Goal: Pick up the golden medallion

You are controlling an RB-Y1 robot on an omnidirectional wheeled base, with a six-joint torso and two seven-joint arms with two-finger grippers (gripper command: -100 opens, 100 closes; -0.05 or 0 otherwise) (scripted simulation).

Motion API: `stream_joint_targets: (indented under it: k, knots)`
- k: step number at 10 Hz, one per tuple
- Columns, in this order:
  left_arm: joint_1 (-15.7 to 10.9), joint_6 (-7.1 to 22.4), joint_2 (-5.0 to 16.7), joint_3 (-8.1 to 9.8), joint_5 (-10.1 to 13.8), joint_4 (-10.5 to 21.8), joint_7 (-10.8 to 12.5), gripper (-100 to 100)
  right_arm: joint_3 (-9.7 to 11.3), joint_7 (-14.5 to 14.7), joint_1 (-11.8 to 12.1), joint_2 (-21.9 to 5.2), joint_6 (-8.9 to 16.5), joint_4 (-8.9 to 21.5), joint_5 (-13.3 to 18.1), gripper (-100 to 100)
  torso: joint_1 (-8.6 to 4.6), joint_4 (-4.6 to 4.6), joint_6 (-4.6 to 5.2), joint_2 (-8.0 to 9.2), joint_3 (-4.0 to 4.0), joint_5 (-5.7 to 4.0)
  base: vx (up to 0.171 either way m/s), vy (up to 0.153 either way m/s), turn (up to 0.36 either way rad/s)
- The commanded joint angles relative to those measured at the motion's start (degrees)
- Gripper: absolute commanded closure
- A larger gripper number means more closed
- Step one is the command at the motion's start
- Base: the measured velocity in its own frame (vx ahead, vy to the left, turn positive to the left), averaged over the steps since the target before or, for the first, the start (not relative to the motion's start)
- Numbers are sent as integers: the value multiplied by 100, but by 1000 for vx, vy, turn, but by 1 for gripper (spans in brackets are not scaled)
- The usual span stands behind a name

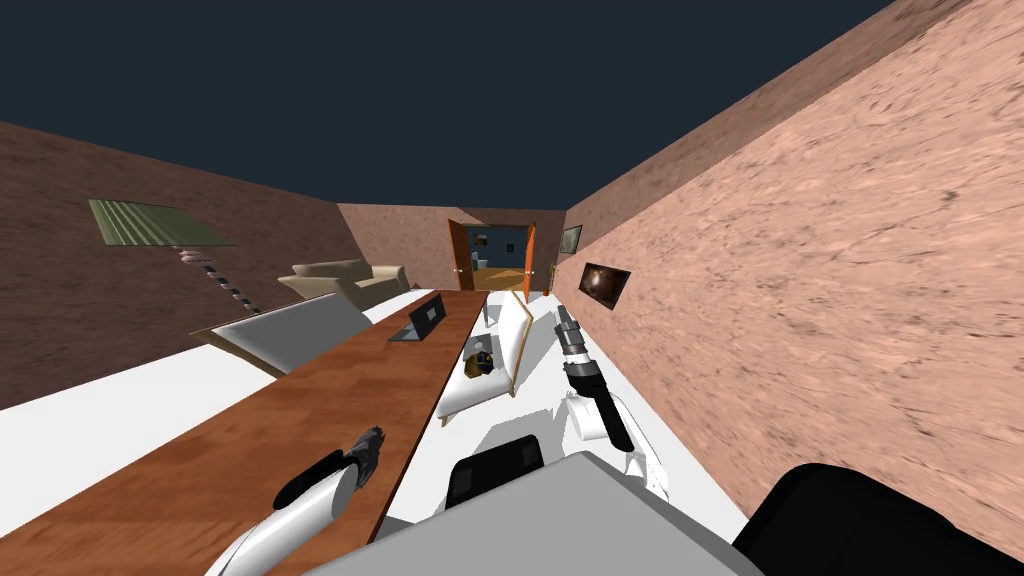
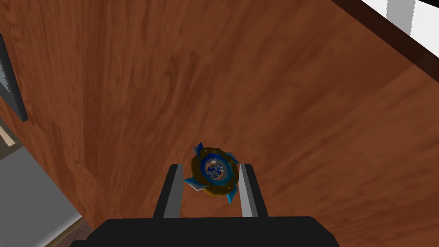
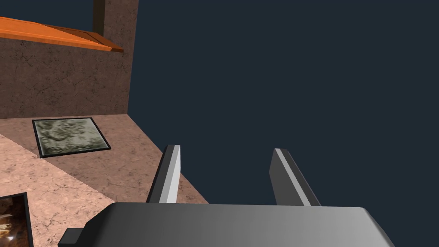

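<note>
I see flat, even light: the right wall (image 1: 850, 250) bright, the left wall (image 1: 80, 300) dimmer. The head lens splays both cornerward. The medallion (image 2: 213, 173) renders crisp in my wrist view.

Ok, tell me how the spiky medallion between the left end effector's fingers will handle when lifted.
The medallion looks a rigid flat disc, so it likely won't flex. Its blue spikes give the left end effector uneven contact, so it may twist between the fingers. It looks small against them, so probably light.
</note>
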Motion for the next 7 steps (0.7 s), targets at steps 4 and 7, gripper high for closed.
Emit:
stream_joint_targets:
  k: [4, 7]
  knots:
    - [51, 111, 12, 18, 29, -159, -11, 100, 0, 0, 0, 0, 0, 0, 0, 0, -1, 0, 0, 2, 1, -1, -3, -4, -1]
    - [101, 203, 17, 36, 54, -301, -16, 100, 0, 0, 0, 0, 0, 0, 0, 0, -15, 3, 0, 16, 9, -5, -25, -23, 0]
